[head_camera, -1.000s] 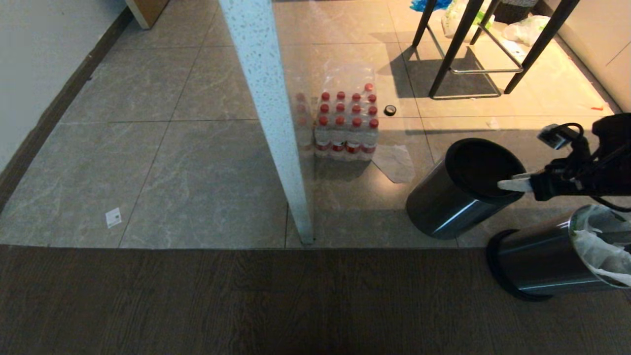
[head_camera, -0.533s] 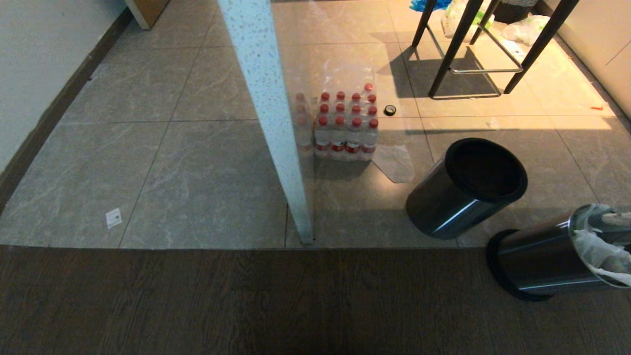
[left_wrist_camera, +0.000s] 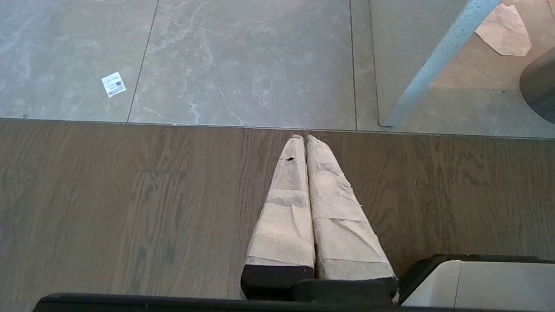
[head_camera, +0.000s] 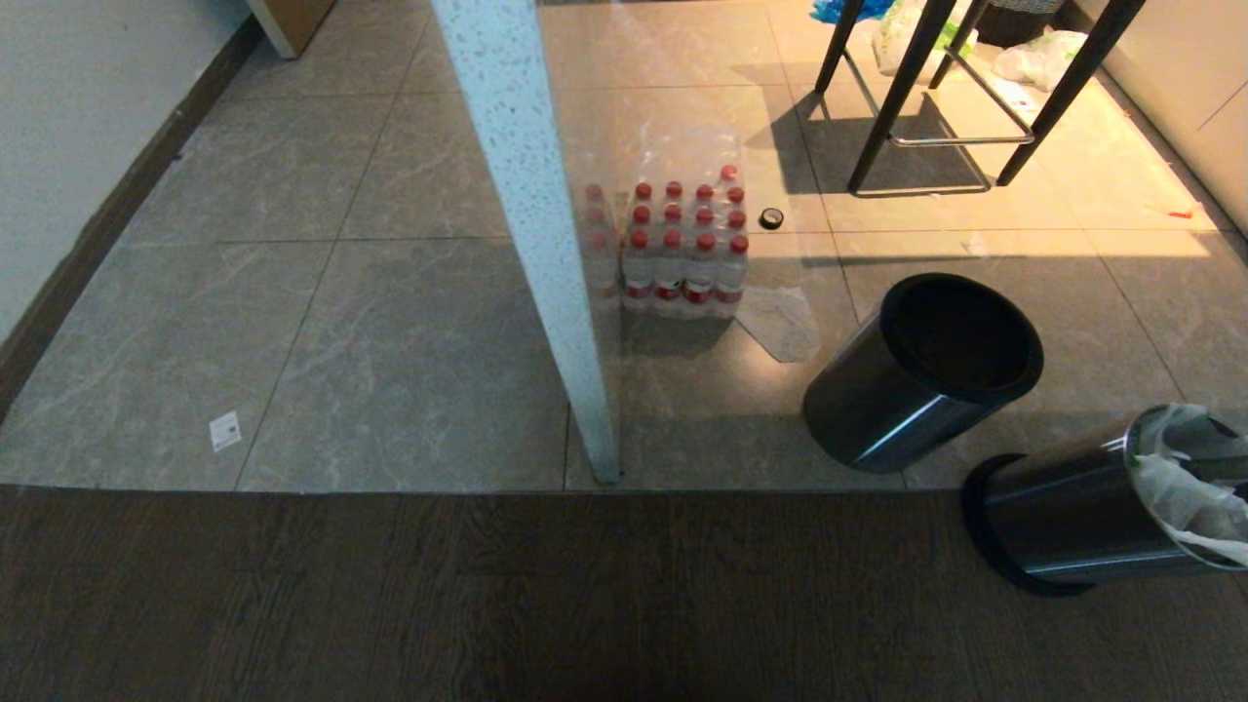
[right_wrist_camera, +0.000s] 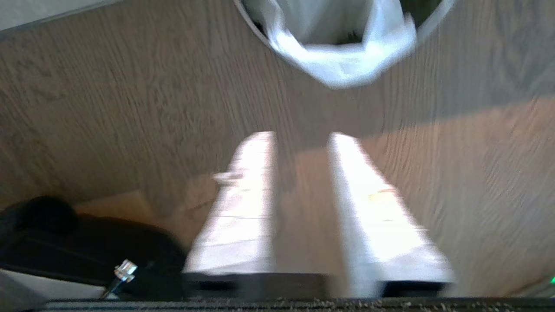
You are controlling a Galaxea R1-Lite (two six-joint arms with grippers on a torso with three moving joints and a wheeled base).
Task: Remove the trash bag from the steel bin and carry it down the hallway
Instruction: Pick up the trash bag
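White trash bag lines the steel bin; my right gripper hangs over wood floor, fingers apart, empty; left gripper pinched closed.

At centre frame you see a shrink-wrapped pack of red-capped bottles beside a speckled white post; a black stool stands upper right.
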